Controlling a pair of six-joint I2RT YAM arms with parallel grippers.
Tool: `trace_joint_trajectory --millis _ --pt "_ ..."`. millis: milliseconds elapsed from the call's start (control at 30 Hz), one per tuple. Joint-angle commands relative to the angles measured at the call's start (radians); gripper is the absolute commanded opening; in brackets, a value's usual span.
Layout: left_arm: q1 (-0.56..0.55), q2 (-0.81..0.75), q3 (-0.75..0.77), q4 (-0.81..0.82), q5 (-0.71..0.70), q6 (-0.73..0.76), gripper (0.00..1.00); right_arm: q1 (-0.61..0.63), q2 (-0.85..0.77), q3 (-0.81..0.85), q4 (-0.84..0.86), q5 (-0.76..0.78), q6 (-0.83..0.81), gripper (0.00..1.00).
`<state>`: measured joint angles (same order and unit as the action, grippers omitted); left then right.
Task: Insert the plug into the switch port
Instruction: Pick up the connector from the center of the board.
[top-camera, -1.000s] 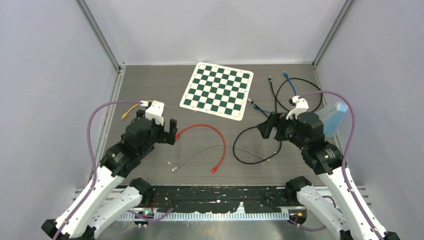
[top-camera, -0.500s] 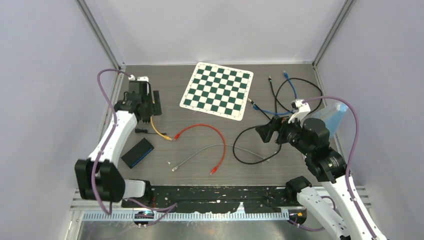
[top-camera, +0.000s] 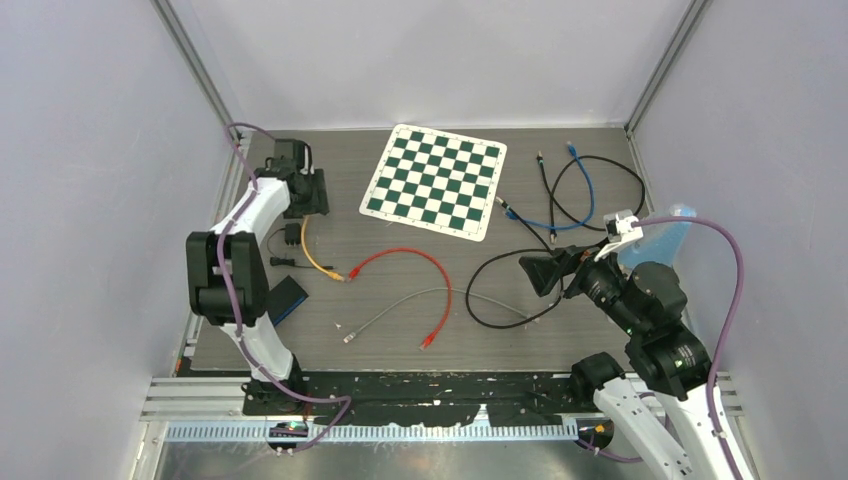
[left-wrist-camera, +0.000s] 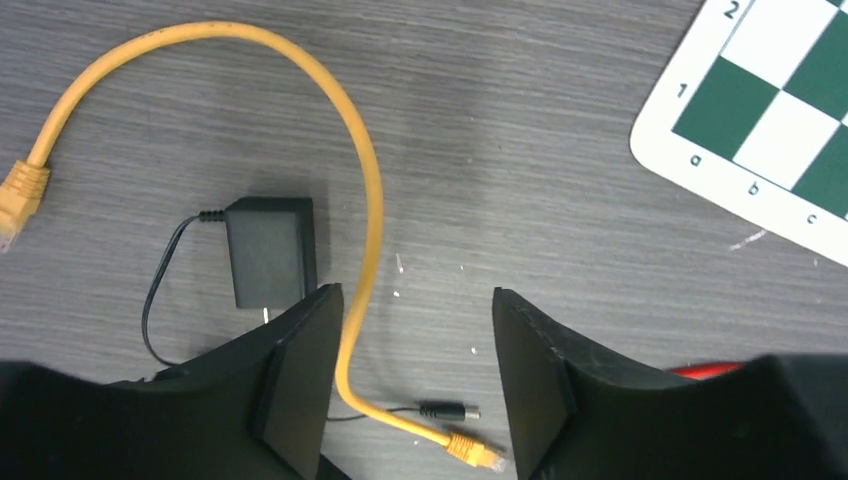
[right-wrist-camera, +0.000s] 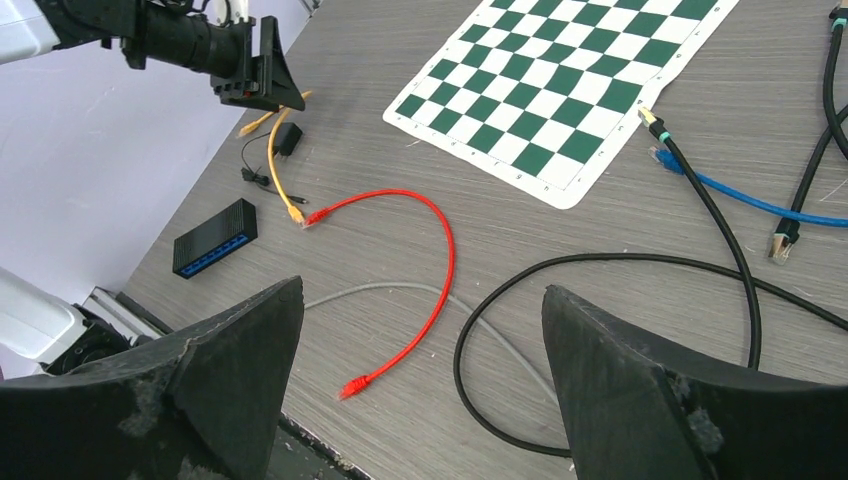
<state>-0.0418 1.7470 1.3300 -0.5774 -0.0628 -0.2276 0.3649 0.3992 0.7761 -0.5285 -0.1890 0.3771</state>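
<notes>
A: Progress on the insertion?

B: None yet, as I read it. The switch (top-camera: 283, 300) lies flat near the front left of the tabletop (top-camera: 340, 150), close beside the left arm's lower link. I see no cable running to it. Its ports all look empty.

A: Plug location?

B: Several cables are out. The likeliest candidate is the orange cable (left-wrist-camera: 370, 190). One plug (left-wrist-camera: 475, 452) rests on the tabletop just beside the end of the red cable (top-camera: 430, 280), apart from the switch. The orange cable's other end lies farther back, toward the left wall.

A: Left arm?

B: It is stretched to the back left corner, wrist pointing down. The left gripper (left-wrist-camera: 415, 300) is spread and holds nothing. It hovers over the orange cable's curve, next to a black power adapter (left-wrist-camera: 270, 250). Height above the cable: cannot tell.

A: Right arm?

B: It is raised on the right side, tilted toward the middle. The right gripper (right-wrist-camera: 422, 290) is spread wide with nothing in it, above a black cable (right-wrist-camera: 600, 262), looking across at the chessboard (right-wrist-camera: 560, 80).

A: Remaining?

B: Everything, I judge: grasp the plug, carry it to the switch, line it up, push it home.
</notes>
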Motion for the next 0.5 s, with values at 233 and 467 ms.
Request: trace_joint_trajectory --millis 233,467 --pt "0.021 0.108 0.111 -0.016 -0.003 0.02 0.33 0.003 0.003 0.04 0.066 -0.048 0.081 0.97" --pt "0.023 -0.019 0.067 -0.013 -0.056 0.06 0.0 0.004 0.036 0.04 0.096 -0.047 0.108 0.98"
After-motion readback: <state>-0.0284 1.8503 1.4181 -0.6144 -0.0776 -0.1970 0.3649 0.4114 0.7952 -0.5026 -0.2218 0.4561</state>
